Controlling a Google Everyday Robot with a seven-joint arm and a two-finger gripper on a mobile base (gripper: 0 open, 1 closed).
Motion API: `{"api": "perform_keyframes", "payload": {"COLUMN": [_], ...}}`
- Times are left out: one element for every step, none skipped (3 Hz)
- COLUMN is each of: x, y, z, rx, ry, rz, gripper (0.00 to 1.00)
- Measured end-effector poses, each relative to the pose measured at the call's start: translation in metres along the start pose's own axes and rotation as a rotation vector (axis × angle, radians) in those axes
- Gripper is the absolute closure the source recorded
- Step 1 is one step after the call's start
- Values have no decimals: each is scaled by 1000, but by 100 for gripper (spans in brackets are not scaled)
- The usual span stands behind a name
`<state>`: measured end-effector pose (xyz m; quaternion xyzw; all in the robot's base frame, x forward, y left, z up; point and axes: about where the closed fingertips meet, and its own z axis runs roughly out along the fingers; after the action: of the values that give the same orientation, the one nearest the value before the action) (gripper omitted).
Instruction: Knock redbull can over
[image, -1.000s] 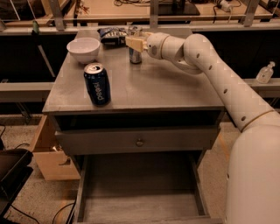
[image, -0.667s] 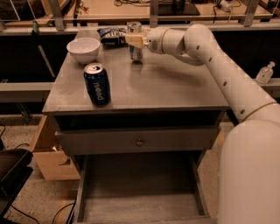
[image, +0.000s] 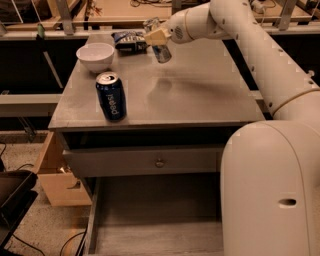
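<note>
The slim silver-grey redbull can (image: 161, 50) is at the far middle of the table (image: 210, 90). It is tilted, with its top leaning to the far left and its base toward me. My gripper (image: 157, 36) comes in from the right on the white arm and grips the can's upper part, covering some of it. A wider dark blue Pepsi can (image: 111, 95) stands upright near the table's front left, well away from the gripper.
A white bowl (image: 95, 56) sits at the far left of the table. A dark snack bag (image: 128, 41) lies behind it, left of the redbull can. A drawer (image: 155, 220) is pulled open below the table's front. A cardboard box (image: 52, 172) stands on the floor at left.
My gripper has lifted and tipped the redbull can. The can stood upright before and now tilts over. The Pepsi can and bowl have not moved on the table.
</note>
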<state>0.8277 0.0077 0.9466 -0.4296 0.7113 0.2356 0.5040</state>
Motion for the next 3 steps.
{"api": "perform_keyframes", "payload": {"x": [12, 38, 61], "y": [1, -3, -4], "z": [-10, -9, -1], "rx": [22, 59, 77], "ry": [147, 301, 403], "rz": [-59, -103, -140], "gripper": [100, 100, 100]}}
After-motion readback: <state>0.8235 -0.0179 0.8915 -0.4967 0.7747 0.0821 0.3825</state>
